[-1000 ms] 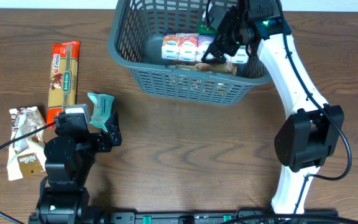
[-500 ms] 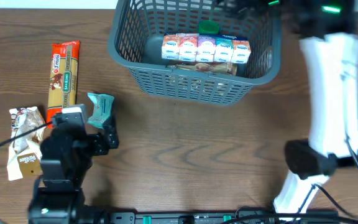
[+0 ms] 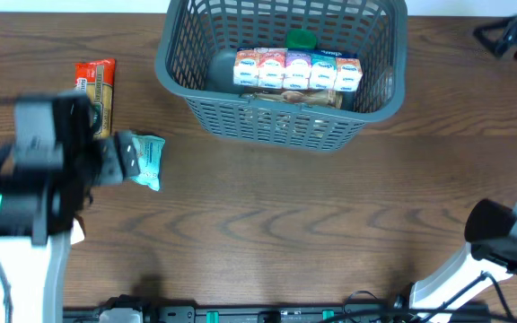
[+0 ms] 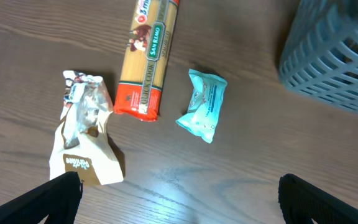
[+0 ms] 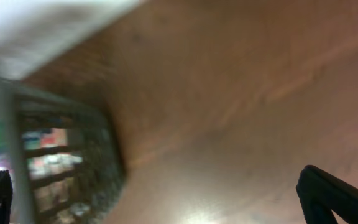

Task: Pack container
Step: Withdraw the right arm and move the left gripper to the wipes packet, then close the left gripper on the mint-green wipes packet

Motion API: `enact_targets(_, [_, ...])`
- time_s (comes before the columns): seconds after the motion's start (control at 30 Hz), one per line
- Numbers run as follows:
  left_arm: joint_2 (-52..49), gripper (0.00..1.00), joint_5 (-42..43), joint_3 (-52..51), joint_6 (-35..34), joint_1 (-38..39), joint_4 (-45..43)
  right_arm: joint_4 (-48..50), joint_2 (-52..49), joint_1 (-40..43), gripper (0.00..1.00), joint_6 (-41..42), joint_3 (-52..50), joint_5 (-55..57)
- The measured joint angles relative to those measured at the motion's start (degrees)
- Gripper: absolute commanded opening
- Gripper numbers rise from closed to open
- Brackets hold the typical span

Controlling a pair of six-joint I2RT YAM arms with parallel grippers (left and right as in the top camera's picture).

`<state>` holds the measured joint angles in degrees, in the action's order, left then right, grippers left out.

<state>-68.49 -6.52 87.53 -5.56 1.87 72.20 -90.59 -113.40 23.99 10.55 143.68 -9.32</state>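
Container (image 3: pixel 281 126), upright, long axis left-right

Your L arm (image 3: pixel 16 269): white shell, black housing behind the hand w/ grey block & small green LED. R arm (image 3: pixel 447 278): white shell, round black joint, thin black cable alongside. You see fingertips (image 4: pixel 55 193) black, wedge-shaped, both wrist views.
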Motion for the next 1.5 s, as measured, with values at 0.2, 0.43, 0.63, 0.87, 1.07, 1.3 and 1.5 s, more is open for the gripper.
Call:
enact_targets(0.2, [-10.9,0.98,-0.4,1.2,4.9,0.0,-0.3,5.4,-1.5,1.2,0.99,1.0,-17.0,0.1])
enact_targets(0.43, [-17.9,0.98,0.4,1.0,10.8,0.0,-4.9,14.9,-1.5,0.9,0.99,0.3,-34.5,0.2])
enact_targets(0.63, [-20.1,0.98,2.1,-2.2,16.6,0.0,-12.8,18.3,-1.5,-0.2,0.99,-1.8,-40.1,0.1])
enact_targets(0.87, [-20.3,0.98,4.9,-13.5,19.7,-1.5,-22.1,18.9,-1.5,-0.3,0.99,-3.7,-40.4,0.1])
enact_targets(1.07, [-20.4,0.98,8.2,-22.7,20.6,-3.8,-28.8,19.3,-1.5,-0.3,0.99,-4.3,-40.4,0.1])
enact_targets(1.3, [-22.5,0.98,9.6,-26.6,20.7,-4.1,-33.2,19.5,-1.5,-0.3,0.99,-4.7,-40.4,0.1])
enact_targets(1.5, [-28.7,0.99,9.9,-26.7,20.6,-4.1,-34.7,19.5,-1.5,-0.3,0.99,-5.0,-40.4,0.1])
